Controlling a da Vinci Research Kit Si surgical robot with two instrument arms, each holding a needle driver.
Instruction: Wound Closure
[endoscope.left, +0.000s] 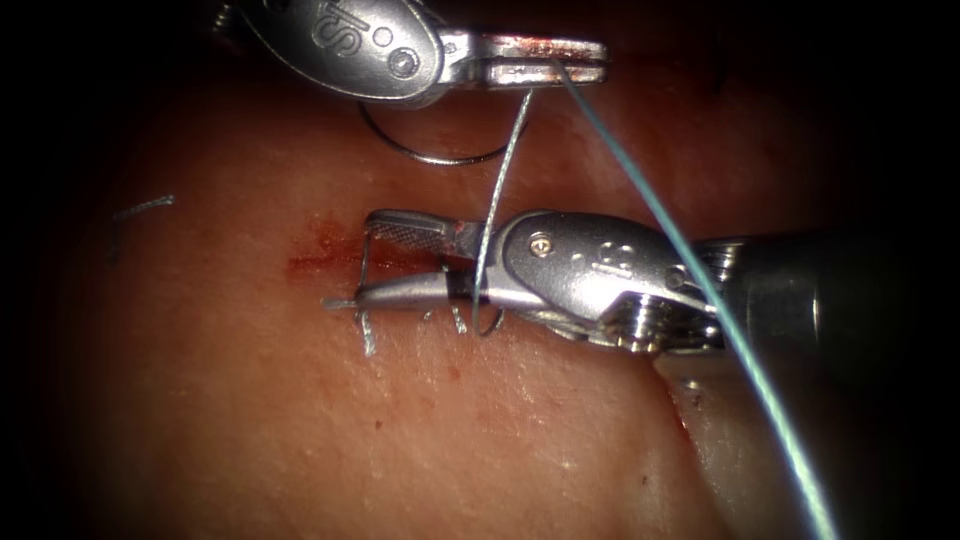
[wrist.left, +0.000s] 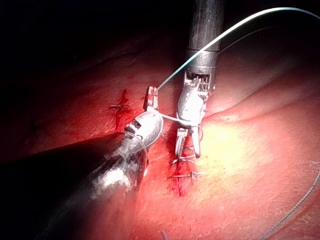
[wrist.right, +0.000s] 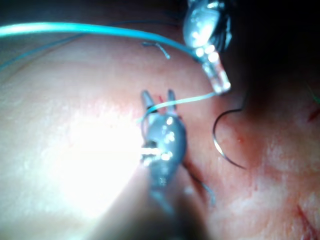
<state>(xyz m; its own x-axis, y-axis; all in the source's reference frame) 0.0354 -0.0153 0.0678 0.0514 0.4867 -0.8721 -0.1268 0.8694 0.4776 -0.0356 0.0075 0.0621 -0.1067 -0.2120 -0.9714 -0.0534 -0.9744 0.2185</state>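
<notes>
Two needle-driver tools work over the pink pork-belly tissue (endoscope.left: 300, 430). The left arm's tool (endoscope.left: 540, 60), at the far side, has its jaws pressed together on the pale blue-green thread (endoscope.left: 690, 260), which runs from that pinch toward the near right and off the frame; a second strand drops from the same jaws to the right arm's tool (endoscope.left: 400, 262). That tool lies across the short red cut (endoscope.left: 330, 262) with jaws spread and nothing clamped between them, the strand crossing just behind them, apparently wrapped about the tool. The thin curved steel needle (endoscope.left: 430, 152) lies loose on the tissue surface just near of the left tool, held by neither and not in the tissue. Short cut ends of thread (endoscope.left: 365, 335) stand at the cut beneath the right tool. Risks, as judged: the free needle could be dragged or snagged if the thread goes taut, and the strand could slip off the open jaws, since nothing pins it there. Hard to make out: whether the strand makes a full turn round the right tool, where thread joins needle, and the far tissue, which falls into dark.
</notes>
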